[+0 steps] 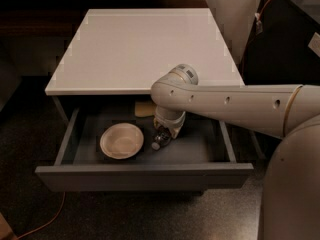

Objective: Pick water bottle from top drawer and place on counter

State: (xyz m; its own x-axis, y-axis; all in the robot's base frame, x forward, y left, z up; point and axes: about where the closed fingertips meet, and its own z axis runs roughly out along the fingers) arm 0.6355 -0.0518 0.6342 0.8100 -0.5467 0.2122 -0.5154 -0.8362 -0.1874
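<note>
The top drawer [145, 177] is pulled open under the white counter [140, 49]. The water bottle [158, 142] lies on the drawer floor just right of the bowl, its white cap pointing toward the drawer front. My gripper [163, 133] reaches down into the drawer from the right and sits directly over the bottle, hiding most of its body. The wrist blocks the view of how the gripper meets the bottle.
A round white bowl [121, 140] sits at the drawer's left-centre. A tan sponge [144, 109] lies at the back of the drawer, partly behind my arm. My arm [235, 104] crosses the drawer's right half. An orange cable [47, 219] lies on the dark floor.
</note>
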